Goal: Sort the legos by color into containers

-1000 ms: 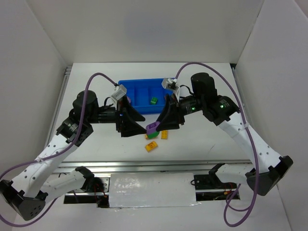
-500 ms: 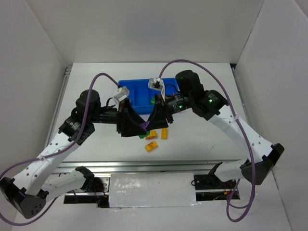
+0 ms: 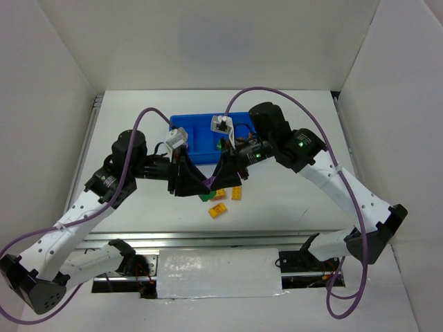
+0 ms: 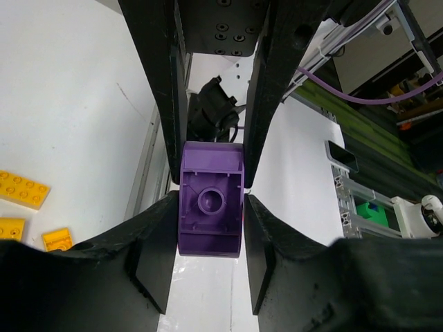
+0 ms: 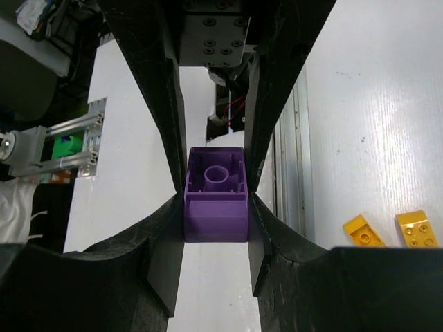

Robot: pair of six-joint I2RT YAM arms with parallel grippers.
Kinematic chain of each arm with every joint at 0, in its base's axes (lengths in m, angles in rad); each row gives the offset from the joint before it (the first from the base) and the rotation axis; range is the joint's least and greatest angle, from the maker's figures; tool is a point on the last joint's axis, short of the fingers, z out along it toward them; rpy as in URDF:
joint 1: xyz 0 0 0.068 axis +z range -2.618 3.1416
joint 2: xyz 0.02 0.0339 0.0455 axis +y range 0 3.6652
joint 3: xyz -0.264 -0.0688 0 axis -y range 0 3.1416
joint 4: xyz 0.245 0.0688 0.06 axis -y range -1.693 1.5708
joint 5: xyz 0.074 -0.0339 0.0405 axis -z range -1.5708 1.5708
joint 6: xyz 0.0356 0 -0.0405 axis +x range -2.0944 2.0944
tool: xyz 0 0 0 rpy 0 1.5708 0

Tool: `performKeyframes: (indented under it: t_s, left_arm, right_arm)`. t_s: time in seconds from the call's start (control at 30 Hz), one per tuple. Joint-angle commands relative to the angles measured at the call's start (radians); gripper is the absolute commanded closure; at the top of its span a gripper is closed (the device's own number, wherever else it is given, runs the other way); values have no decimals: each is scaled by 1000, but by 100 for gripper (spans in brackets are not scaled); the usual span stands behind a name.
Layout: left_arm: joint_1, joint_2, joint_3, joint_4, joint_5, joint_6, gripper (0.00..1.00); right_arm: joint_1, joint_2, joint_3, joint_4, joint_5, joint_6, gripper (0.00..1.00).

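A purple lego (image 3: 210,182) hangs just above the table between both arms, in front of the blue tray of containers (image 3: 197,131). My left gripper (image 3: 201,181) comes from the left and its pads sit against the brick's two sides (image 4: 211,207). My right gripper (image 3: 219,180) comes from the right and is shut on the other end of the same brick (image 5: 216,197). Each wrist view shows the brick's hollow underside with the other gripper's fingers beyond it. A green lego (image 3: 205,198) is just under the purple one, and three yellow legos (image 3: 219,194) (image 3: 237,193) (image 3: 217,211) lie on the table just below the grippers.
A green brick (image 3: 221,145) lies in a tray compartment, partly hidden by the right arm. White walls stand on both sides of the table. A metal rail (image 3: 221,238) runs along the near edge. Yellow bricks show beside the fingers (image 4: 24,190) (image 5: 363,230).
My right gripper carried the purple brick left to the left gripper. The left gripper's jaws closed in from wide open onto the brick. A green brick that was under the purple one moved left with it.
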Motion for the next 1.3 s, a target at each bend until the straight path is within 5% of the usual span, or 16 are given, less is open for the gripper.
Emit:
performKeyframes:
  t_s: [0.0, 0.3, 0.43, 0.53, 0.63, 0.73, 0.83, 0.87, 0.97, 1.0, 1.03, 1.07, 1.27]
  left_arm:
    - [-4, 0, 4, 32, 15, 14, 46]
    - [-4, 4, -2, 54, 23, 3, 51]
    - [-4, 3, -4, 58, 38, 2, 37]
    - [-4, 0, -7, 58, 35, 2, 37]
    - [-4, -5, -8, 63, 41, 2, 45]
    - [-4, -11, -8, 58, 37, 12, 65]
    - [-4, -22, -4, 48, 5, 17, 100]
    - [-4, -25, -5, 49, -2, 15, 100]
    - [-4, -39, -8, 61, -22, 6, 100]
    - [-4, -42, -12, 67, -32, 5, 100]
    - [-4, -43, -12, 70, -46, -6, 100]
    - [-4, -45, -13, 77, -75, -15, 100]
    - [-4, -23, -1, 150, -250, -124, 100]
  right_arm:
    - [12, 0, 44, -42, 2, -32, 100]
    - [17, -14, 38, -34, 13, -36, 100]
    - [17, -33, 27, 18, 38, 2, 100]
    - [18, -28, 33, 35, 57, 16, 100]
    - [17, -23, 36, 42, 57, 19, 100]
    - [17, -23, 33, 45, 43, 19, 100]
    - [17, -25, 27, 53, 26, 17, 98]
    - [17, -28, 27, 53, 17, 16, 96]
    - [15, -34, 7, 73, 22, 13, 74]
    - [15, -39, -13, 84, 35, 20, 37]
    - [12, -58, -28, 104, 58, 31, 29]
    - [-5, -72, -69, 157, 119, 39, 1]
    - [-153, -256, -277, 544, 275, 370, 0]
